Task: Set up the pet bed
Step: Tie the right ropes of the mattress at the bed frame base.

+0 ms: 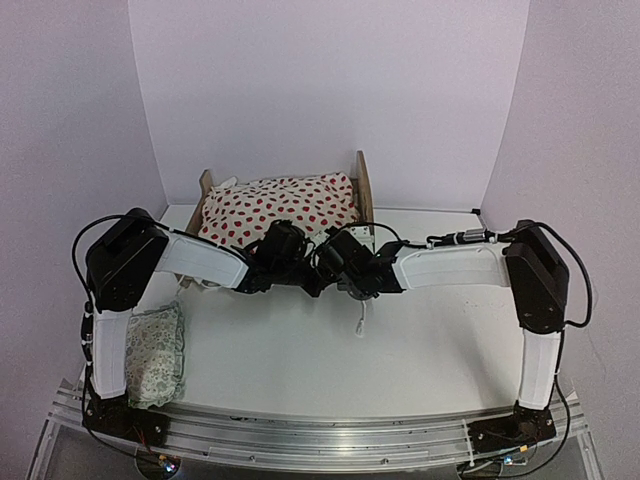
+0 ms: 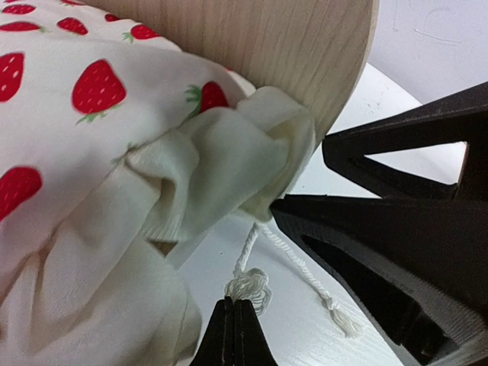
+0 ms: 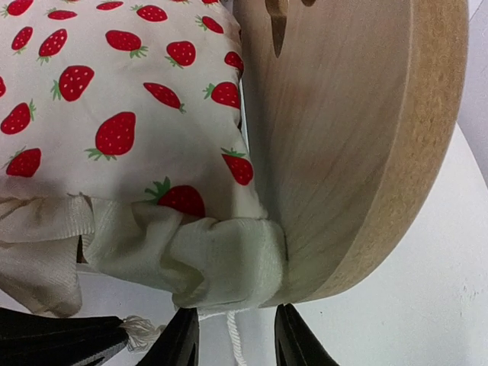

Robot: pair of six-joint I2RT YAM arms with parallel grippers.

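The pet bed (image 1: 363, 186) stands at the far middle of the white table (image 1: 430, 345), against the back wall, its rounded headboard (image 3: 343, 152) at the right end. A cream blanket (image 1: 285, 205) printed with red strawberries lies over the bed from end to end, and its ruffled corner (image 2: 229, 171) bunches against the headboard's near edge. A white cord (image 2: 293, 267) with frayed ends hangs from that corner onto the table in front of the bed. The right gripper (image 3: 236, 339) waits at the corner with its jaws apart, the cord between them and nothing gripped. The left gripper (image 2: 234, 332) is just beside it with its jaws clenched, the cord's tassel at the tips; whether it is pinched I cannot tell. A small pale green-patterned pillow (image 1: 155, 352) lies close by the bed, to its near left
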